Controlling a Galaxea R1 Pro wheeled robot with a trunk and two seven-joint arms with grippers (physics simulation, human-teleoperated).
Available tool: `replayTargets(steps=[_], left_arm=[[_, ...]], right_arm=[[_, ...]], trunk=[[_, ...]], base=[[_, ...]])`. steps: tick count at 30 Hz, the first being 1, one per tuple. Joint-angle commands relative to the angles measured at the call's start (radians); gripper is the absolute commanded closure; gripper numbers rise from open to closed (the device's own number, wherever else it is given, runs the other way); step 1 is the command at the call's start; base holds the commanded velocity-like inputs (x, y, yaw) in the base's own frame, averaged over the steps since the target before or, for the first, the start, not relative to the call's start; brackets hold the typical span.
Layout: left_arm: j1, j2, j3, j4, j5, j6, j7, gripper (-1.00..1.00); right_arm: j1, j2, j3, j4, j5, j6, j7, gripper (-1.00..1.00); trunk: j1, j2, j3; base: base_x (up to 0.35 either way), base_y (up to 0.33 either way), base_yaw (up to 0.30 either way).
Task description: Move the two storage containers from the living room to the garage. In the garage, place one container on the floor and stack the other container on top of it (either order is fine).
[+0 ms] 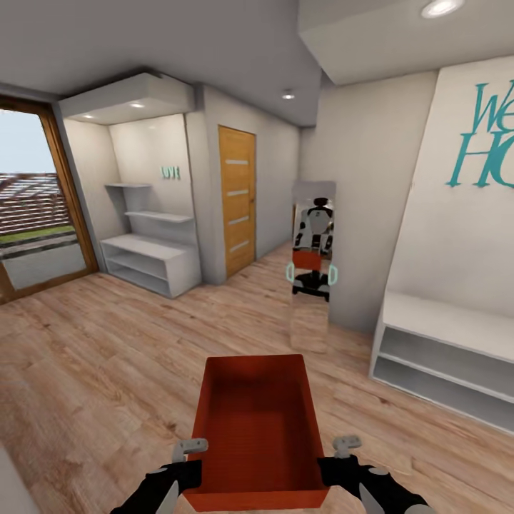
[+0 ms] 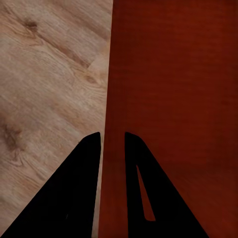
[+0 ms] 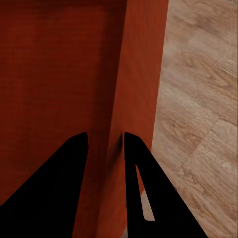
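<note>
Each tool, left [image 1: 191, 457] and right [image 1: 345, 451], pinches a wall of the storage container [image 1: 257, 421]; the thin grips could slip while driving.

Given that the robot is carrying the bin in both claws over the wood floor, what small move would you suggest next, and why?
Probably roll forward, steering left of the mirror, toward the wooden door. The orange-red storage container is pinched by its side walls in the left claw and right claw, and the light wood-plank floor shows that this is not yet the garage.
</note>
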Motion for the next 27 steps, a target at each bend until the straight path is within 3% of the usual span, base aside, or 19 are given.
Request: replayTargets(steps=[1,27], left_arm=[[0.0,0.033,-0.004,0.001,-0.025,0.008,0.027,1.0],[0.0,0.035,-0.004,0.001,-0.025,0.007,0.027,1.0]], right_arm=[[-0.002,-0.001,0.006,-0.004,-0.002,-0.001,0.003,1.0],[-0.002,-0.001,0.006,-0.004,-0.002,-0.001,0.004,1.0]], trunk=[[0.001,-0.001,-0.002],[0.001,-0.001,-0.002]], base=[[0.324,0.0,0.049],[0.324,0.0,0.002]])
